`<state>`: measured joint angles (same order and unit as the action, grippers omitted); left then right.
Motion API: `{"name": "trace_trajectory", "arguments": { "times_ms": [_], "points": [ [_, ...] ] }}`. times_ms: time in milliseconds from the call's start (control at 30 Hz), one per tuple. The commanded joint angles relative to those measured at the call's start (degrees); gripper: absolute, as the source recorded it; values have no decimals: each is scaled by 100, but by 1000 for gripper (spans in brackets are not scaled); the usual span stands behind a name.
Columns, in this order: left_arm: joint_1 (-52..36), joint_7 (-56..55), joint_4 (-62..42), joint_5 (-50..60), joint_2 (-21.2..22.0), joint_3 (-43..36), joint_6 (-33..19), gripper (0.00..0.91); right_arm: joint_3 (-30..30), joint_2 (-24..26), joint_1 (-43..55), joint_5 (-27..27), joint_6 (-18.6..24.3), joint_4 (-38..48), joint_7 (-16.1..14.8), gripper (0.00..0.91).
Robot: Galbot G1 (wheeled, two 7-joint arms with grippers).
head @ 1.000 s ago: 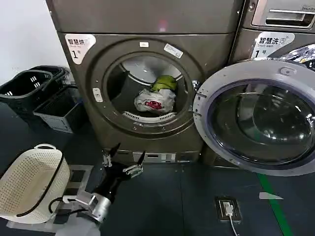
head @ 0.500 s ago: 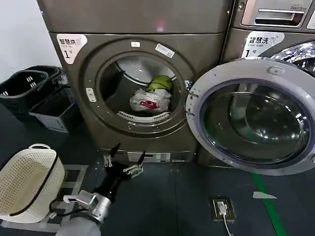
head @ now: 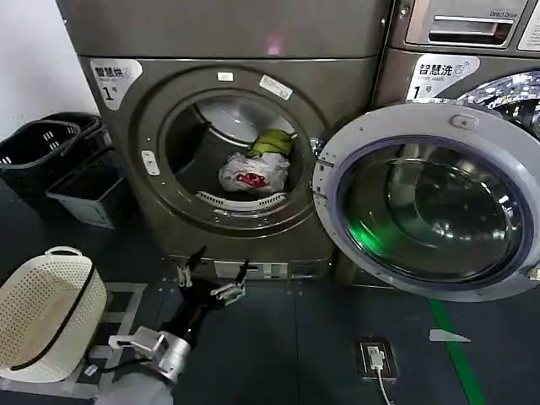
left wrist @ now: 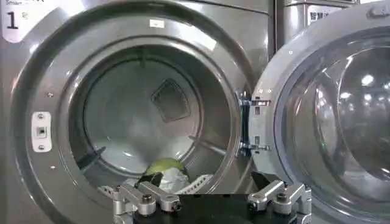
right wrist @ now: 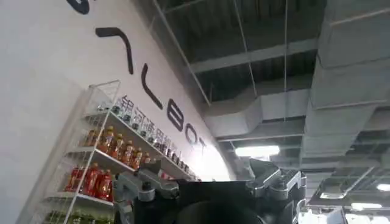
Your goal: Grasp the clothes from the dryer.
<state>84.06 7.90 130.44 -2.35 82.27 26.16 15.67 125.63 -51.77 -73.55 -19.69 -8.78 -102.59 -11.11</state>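
The dryer (head: 245,51), bronze-grey with a white sticker marked 1, stands with its round door (head: 422,202) swung open to the right. In its steel drum lie the clothes: a white garment with a red print (head: 253,173) and a yellow-green one (head: 272,142) behind it. My left gripper (head: 213,274) is open and holds nothing, low in front of the dryer's base, below the porthole. In the left wrist view its fingers (left wrist: 146,198) show at the bottom edge, with the clothes (left wrist: 166,171) well beyond them. My right gripper (right wrist: 210,182) stands open and points up at a ceiling.
A cream laundry basket (head: 42,312) lies on the floor at the lower left. Black baskets (head: 51,152) stand left of the dryer. A second machine (head: 472,59) stands behind the open door. A floor socket (head: 375,359) and green tape (head: 451,346) mark the dark floor.
The dryer, the baskets and the open door have slid a little to the left in the head view. My left gripper keeps its place in the view, still open.
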Motion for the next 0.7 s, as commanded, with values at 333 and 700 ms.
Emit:
{"name": "trace_trajectory", "arguments": {
  "times_ms": [333,700],
  "points": [
    [7,-170,38,-162,13,29,-52,907,-77,15,63,-52,202,-12,39,907],
    [-11,-191,21,-43,59,-53,-73,907,-64,-11,50,-138,201,-77,-29,907]
  ]
}}
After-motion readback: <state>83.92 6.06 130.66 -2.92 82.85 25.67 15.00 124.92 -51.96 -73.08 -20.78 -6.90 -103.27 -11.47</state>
